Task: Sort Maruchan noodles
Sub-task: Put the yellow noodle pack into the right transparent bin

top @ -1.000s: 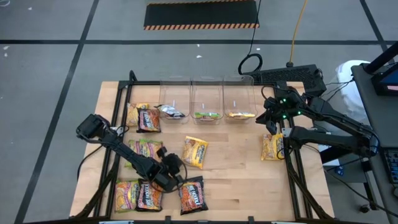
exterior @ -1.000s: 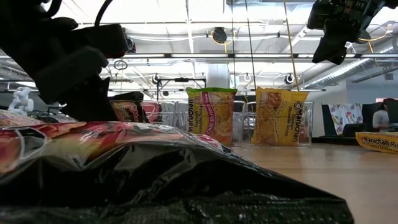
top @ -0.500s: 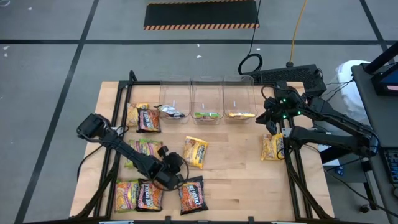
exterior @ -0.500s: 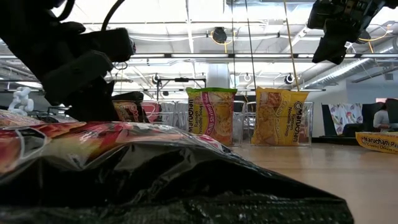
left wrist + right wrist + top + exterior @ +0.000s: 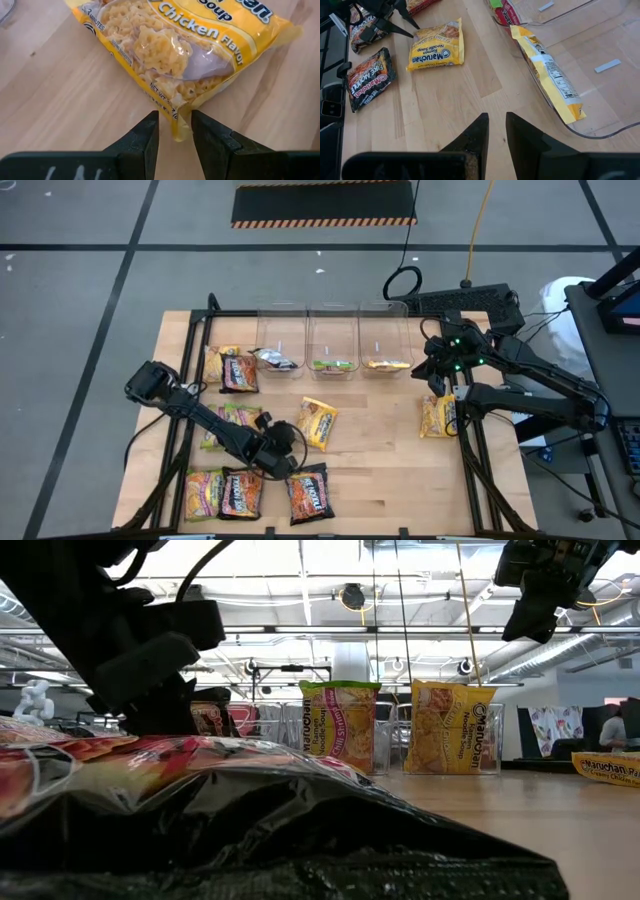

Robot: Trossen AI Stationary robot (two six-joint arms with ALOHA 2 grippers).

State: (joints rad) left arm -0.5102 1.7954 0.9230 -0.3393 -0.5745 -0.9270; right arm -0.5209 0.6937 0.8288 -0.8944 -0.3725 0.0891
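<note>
Left gripper at a yellow crinkly "Chicken Flavor" packet, jaws open astride its corner.
Loose on surface: three yellow, three black-red, two green-pink. Three clear bins, one packet each. Right gripper raised, jaws slightly parted, empty.

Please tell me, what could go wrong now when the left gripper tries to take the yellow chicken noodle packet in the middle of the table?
1. The left gripper, open, straddles only the thin corner seam of the yellow chicken packet; such a small bite on crinkly plastic may slip.
2. A corner hold would let the packet hang and swing, so it could catch the rim of the clear bin holding the other yellow packet.
</note>
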